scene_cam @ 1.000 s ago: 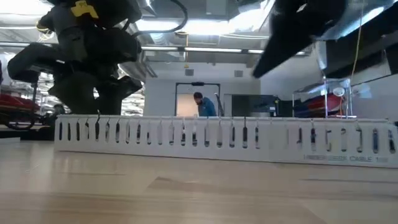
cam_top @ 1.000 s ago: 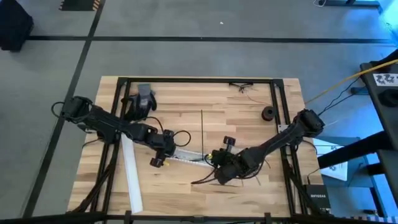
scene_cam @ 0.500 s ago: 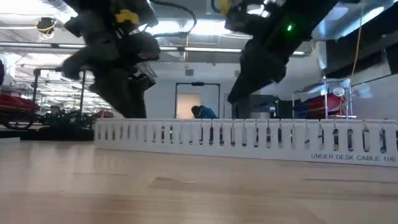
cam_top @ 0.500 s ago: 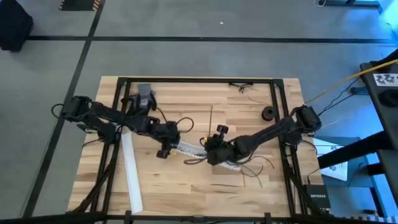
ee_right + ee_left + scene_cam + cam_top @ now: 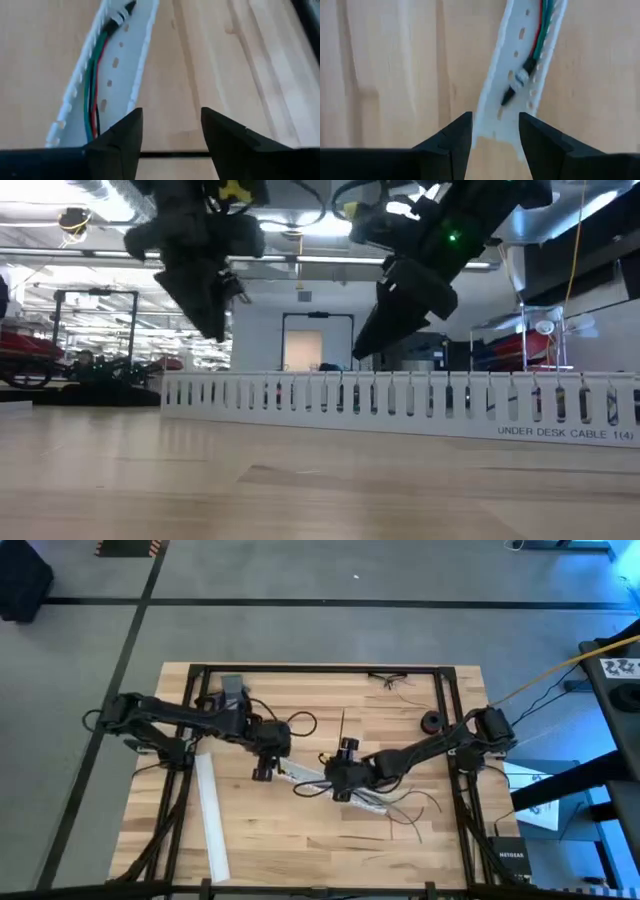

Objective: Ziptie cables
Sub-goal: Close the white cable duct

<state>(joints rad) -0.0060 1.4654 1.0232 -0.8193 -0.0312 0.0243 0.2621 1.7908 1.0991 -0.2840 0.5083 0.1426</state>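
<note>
The cables [image 5: 540, 30], red, green and black, lie inside a white slotted strip [image 5: 330, 788] in the middle of the table; more dark wires [image 5: 405, 802] trail off its right end. The ziptie [image 5: 340, 728] lies straight on the wood beyond the strip. My left gripper [image 5: 262, 772] hangs open over the strip's left end [image 5: 495, 132], which shows between its fingers. My right gripper [image 5: 336, 790] is open above the strip's middle, with the cables [image 5: 92, 90] off to one side of it. In the low view both grippers [image 5: 218, 330] [image 5: 362, 350] are above the strip [image 5: 400, 400].
A second white strip [image 5: 212, 825] lies along the table's left side. A grey-black glove [image 5: 232, 698] is at the far left, a black roll [image 5: 432, 721] at the far right, thin wires [image 5: 395, 680] by the far edge. A black frame [image 5: 320, 669] rims the table.
The left gripper has risen and the right one has come down; both have gone toward the table's far edge, the right one also leftward. The white strip has slid a little along the table.
</note>
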